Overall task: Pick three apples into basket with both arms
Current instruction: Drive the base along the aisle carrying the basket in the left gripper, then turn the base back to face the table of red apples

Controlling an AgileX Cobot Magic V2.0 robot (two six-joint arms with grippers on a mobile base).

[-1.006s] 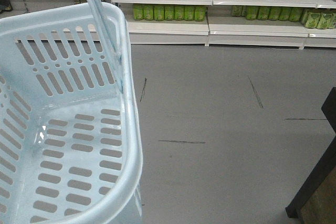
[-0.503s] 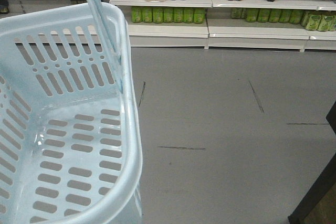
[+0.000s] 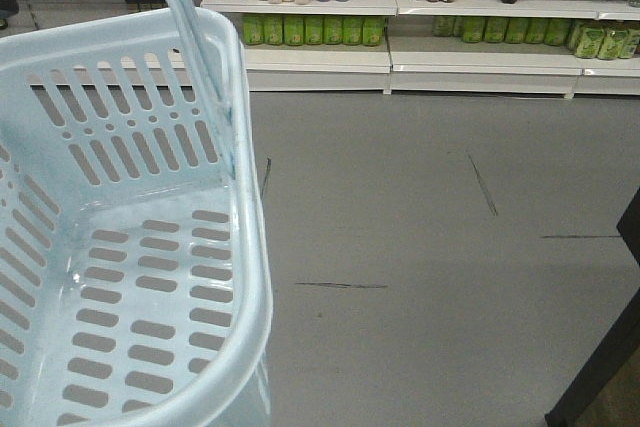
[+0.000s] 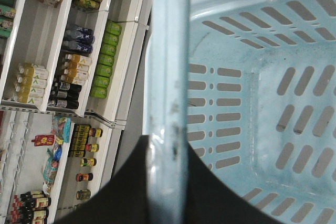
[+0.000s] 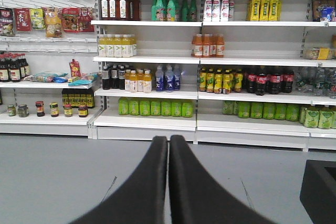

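Floor (image 3: 420,247): grey and smooth, with thin dark scuff lines (image 3: 340,285) at my 12 o'clock. White shelving (image 5: 147,121) stands on it at 12 o'clock.

Lowest board: green bottles (image 5: 155,107), with jars (image 5: 52,109) toward 10 o'clock.

Board above: dark, orange and blue bottles (image 5: 139,81) (I cannot read the labels), with cola bottles (image 5: 273,82) toward 2 o'clock.

Light blue slotted basket (image 3: 246,277), upright, fills the left of the front view, its hoop handle (image 4: 168,66) raised. My left gripper (image 4: 167,148) is clamped on that handle, one black finger on each side. My right gripper (image 5: 169,148) has its fingers pressed together.
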